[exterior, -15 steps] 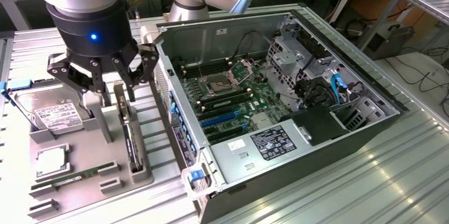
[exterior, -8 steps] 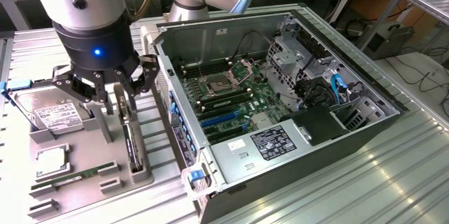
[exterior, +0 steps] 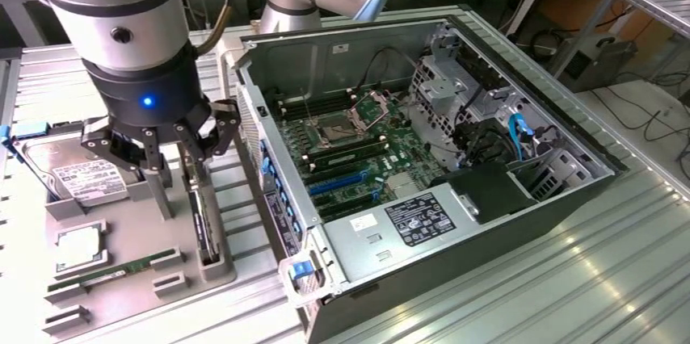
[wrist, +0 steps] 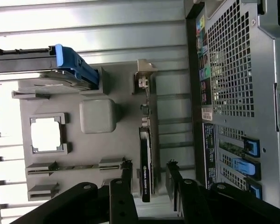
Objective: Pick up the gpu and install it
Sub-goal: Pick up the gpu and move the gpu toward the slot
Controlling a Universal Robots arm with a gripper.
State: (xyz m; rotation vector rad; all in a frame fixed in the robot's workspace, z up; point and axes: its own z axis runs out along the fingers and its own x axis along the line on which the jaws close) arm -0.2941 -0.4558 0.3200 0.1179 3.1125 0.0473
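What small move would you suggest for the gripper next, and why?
Probably lower it straight down. The open gripper hangs above the gpu, which stands on edge in the tray, and in the wrist view the card lies lined up between the jaws, untouched.

In the exterior view the gripper [exterior: 178, 157] hangs in front of the gpu [exterior: 202, 231] and hides its far end. A finger crosses a corner of the hard drive [exterior: 84, 176]. The arm [exterior: 108, 5] runs off the top edge. In the wrist view the computer case [wrist: 233, 70] is cut by the frame, and the gpu [wrist: 145, 175] label is too small to read.
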